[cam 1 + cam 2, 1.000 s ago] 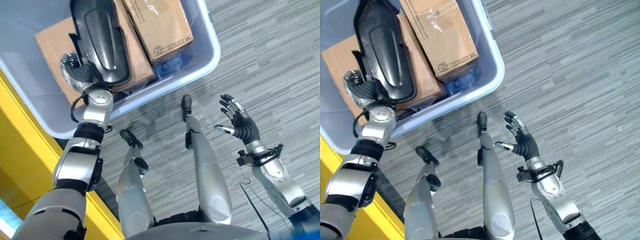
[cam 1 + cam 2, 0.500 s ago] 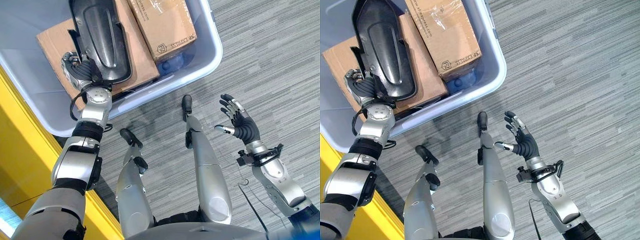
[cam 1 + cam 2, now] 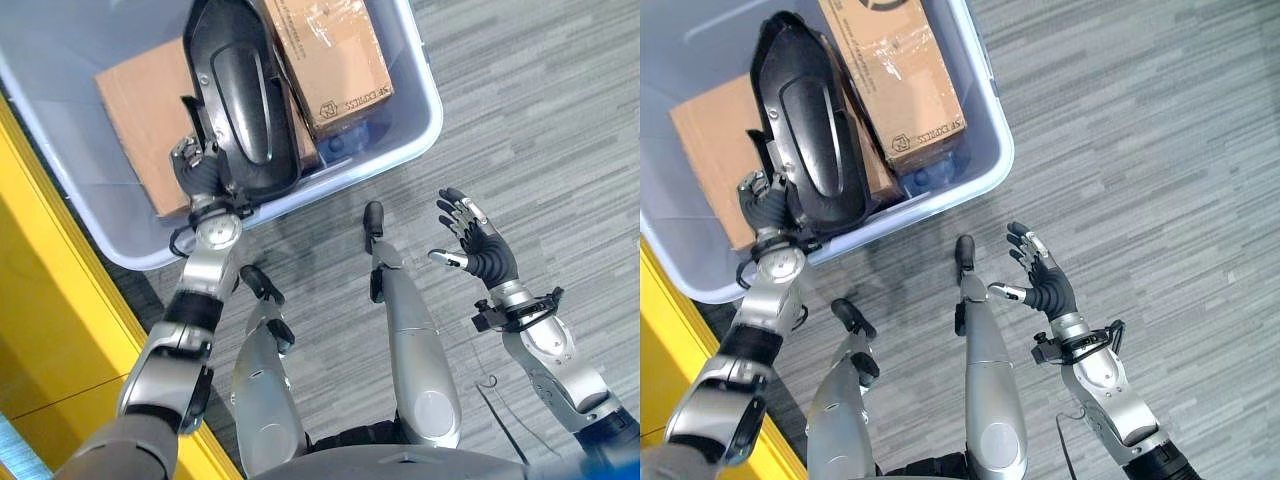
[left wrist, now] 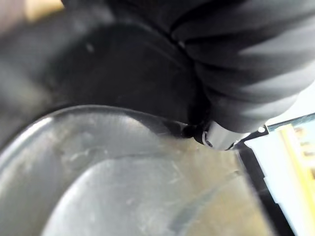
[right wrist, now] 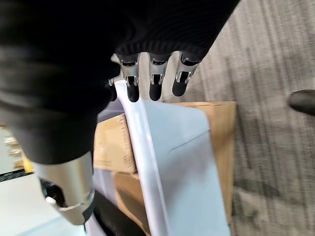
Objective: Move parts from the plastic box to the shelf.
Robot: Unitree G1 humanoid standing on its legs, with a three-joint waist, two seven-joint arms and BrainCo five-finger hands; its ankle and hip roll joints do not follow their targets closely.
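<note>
A long black moulded part [image 3: 240,90] lies tilted over the cardboard in the pale blue plastic box [image 3: 425,110], its lower end reaching the box's near rim. My left hand [image 3: 200,170] is at that lower end with its fingers curled round the part's edge. My right hand [image 3: 475,245] hangs over the grey floor to the right of the box, fingers [image 5: 155,91] straight and spread, holding nothing. The right wrist view looks past those fingers to the box's rim [image 5: 142,147].
In the box a flat cardboard carton [image 3: 140,100] lies under the part and a smaller taped carton [image 3: 335,60] sits beside it on the right. A yellow structure [image 3: 50,330] runs along the left. Striped grey carpet [image 3: 540,120] spreads to the right.
My left hand has drawn the black part to the right and toward the box's near rim. The right hand has stayed where it was.
</note>
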